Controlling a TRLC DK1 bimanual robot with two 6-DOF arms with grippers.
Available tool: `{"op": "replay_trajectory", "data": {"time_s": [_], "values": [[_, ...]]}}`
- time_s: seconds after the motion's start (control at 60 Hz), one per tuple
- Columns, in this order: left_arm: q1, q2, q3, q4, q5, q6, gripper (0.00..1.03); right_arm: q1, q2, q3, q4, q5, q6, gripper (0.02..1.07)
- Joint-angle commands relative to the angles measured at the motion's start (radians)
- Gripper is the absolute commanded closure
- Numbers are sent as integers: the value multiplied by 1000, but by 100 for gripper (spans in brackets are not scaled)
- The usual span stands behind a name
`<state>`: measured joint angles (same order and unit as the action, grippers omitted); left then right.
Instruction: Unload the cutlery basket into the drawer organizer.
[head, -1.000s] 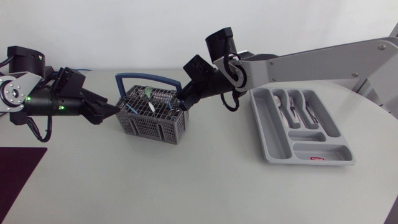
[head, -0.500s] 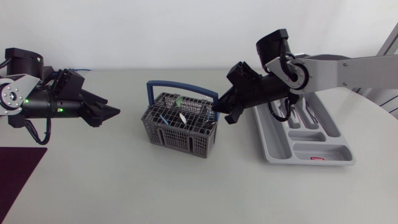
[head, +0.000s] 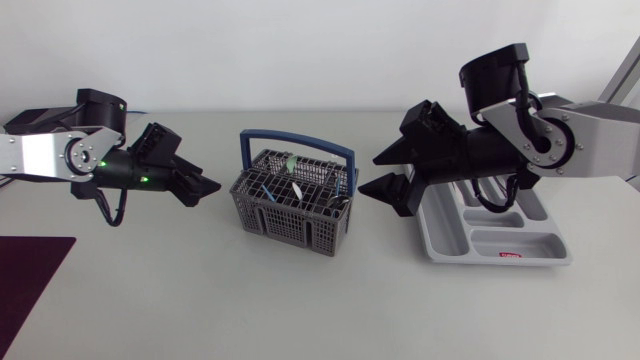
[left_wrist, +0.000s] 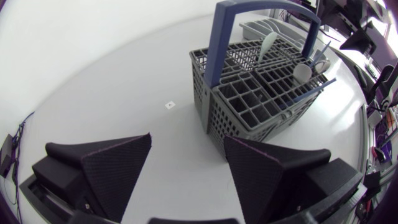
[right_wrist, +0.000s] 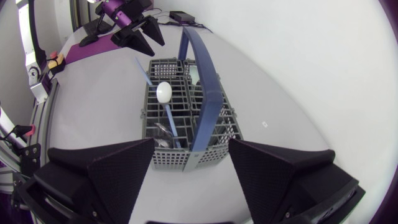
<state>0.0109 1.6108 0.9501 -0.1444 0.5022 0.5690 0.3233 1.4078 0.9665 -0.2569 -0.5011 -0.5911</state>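
The grey cutlery basket (head: 293, 197) with its blue handle (head: 300, 140) stands mid-table and holds several utensils, among them a white spoon (right_wrist: 163, 91). To its right lies the grey drawer organizer (head: 440, 222), with some silver cutlery (head: 470, 178) in its far compartments, partly hidden by my right arm. My right gripper (head: 370, 174) is open just right of the basket and touches nothing; in the right wrist view (right_wrist: 191, 146) the basket (right_wrist: 186, 118) lies ahead of the fingers. My left gripper (head: 207, 190) is open a short way left of the basket (left_wrist: 261, 93), empty (left_wrist: 186, 140).
A dark purple mat (head: 30, 290) covers the front left corner of the table. The organizer (left_wrist: 261, 26) shows beyond the basket in the left wrist view. Bare tabletop stretches in front of basket and organizer.
My right gripper drew the basket to the right toward the organizer, then let go, opened and backed off to the right. My left arm followed to the right, nearer the basket.
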Motion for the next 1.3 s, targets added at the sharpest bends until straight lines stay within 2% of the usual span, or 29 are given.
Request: {"op": "replay_trajectory", "data": {"time_s": [0.0, 0.167, 0.483, 0.75, 1.283], "values": [[-28, 64, 39, 35, -33, -20, 9, -35, 2, -43, 18, 7, 8, 17], [-65, 138, 53, 105, -93, -23, 9, -66, 94, -61, 105, 73, 33, 17], [-124, 190, 82, 128, -111, -24, 9, -21, 301, -22, 263, 177, 108, 17], [-177, 124, 22, 129, -110, -18, 9, -6, 318, 3, 280, 188, 140, 17], [-131, -157, -220, 118, -103, 26, 9, 141, 189, -78, 260, 216, 160, 17]]}}
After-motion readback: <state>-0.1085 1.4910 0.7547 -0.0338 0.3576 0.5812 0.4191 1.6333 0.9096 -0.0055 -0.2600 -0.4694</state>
